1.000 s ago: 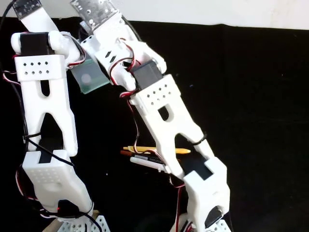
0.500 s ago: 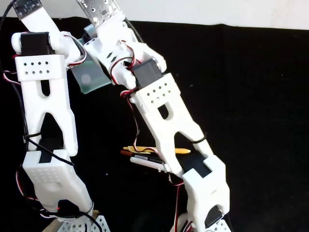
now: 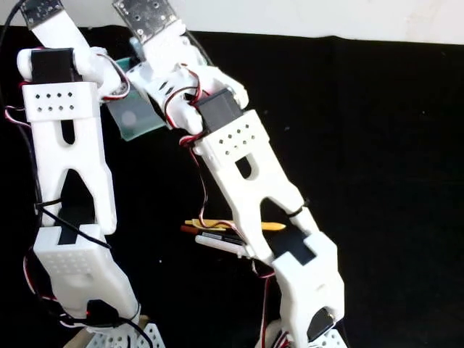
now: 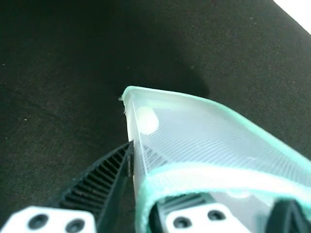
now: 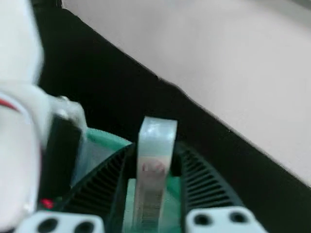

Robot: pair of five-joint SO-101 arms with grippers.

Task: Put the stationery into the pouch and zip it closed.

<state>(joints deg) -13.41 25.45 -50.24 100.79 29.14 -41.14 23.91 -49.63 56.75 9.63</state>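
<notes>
A translucent pouch (image 3: 135, 119) with a teal rim hangs above the black table at the far left. My left gripper (image 4: 141, 165) is shut on the edge of the pouch (image 4: 204, 141), one finger outside the wall and one inside the mouth. Directly over the teal rim of the pouch (image 5: 104, 141), my right gripper (image 5: 155, 160) is opening around a pale translucent stationery piece (image 5: 156, 141) with red print. A yellow pencil (image 3: 272, 226) and several pens (image 3: 217, 236) lie side by side on the table, partly hidden under the right arm.
Black cloth (image 3: 377, 145) covers the table, with open room to the right. A pale strip (image 3: 326, 18) runs along the far edge. Both white arms stretch from the near edge toward the far left corner, close together at their wrists.
The right arm's wrist has edged slightly downward, closer over the pouch. The left arm and the pens have stayed put.
</notes>
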